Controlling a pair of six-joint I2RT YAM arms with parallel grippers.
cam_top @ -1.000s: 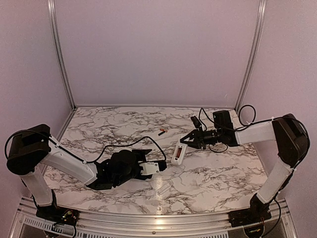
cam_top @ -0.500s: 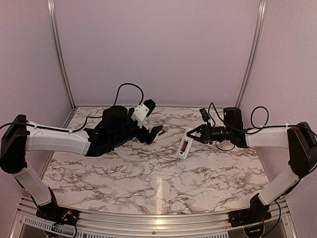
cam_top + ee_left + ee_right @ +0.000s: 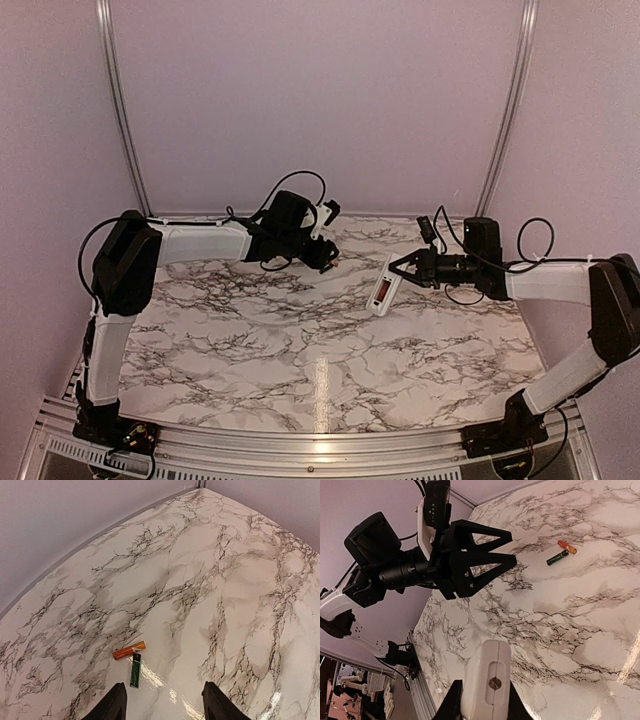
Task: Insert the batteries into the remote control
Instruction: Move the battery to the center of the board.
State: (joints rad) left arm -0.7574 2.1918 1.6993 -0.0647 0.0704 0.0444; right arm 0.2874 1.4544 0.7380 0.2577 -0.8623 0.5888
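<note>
Two batteries lie touching on the marble: a red-orange one (image 3: 129, 650) and a dark green one (image 3: 135, 663). They also show in the right wrist view, the red-orange battery (image 3: 566, 546) and the green battery (image 3: 557, 557). My left gripper (image 3: 165, 707) (image 3: 326, 256) is open and empty, hovering just short of them; in the top view it partly hides them. My right gripper (image 3: 397, 274) (image 3: 485, 705) is shut on the white remote control (image 3: 382, 285) (image 3: 487, 680), held tilted above the table, with a red strip showing in its back recess.
The left arm (image 3: 200, 240) stretches across the back left of the marble table (image 3: 300, 340). The back wall (image 3: 320, 100) and metal corner posts stand close behind both grippers. Cables hang at each wrist.
My left arm has swung from the front of the table to the back, and its open gripper now hangs over the batteries. My right gripper has carried the remote slightly back and right.
</note>
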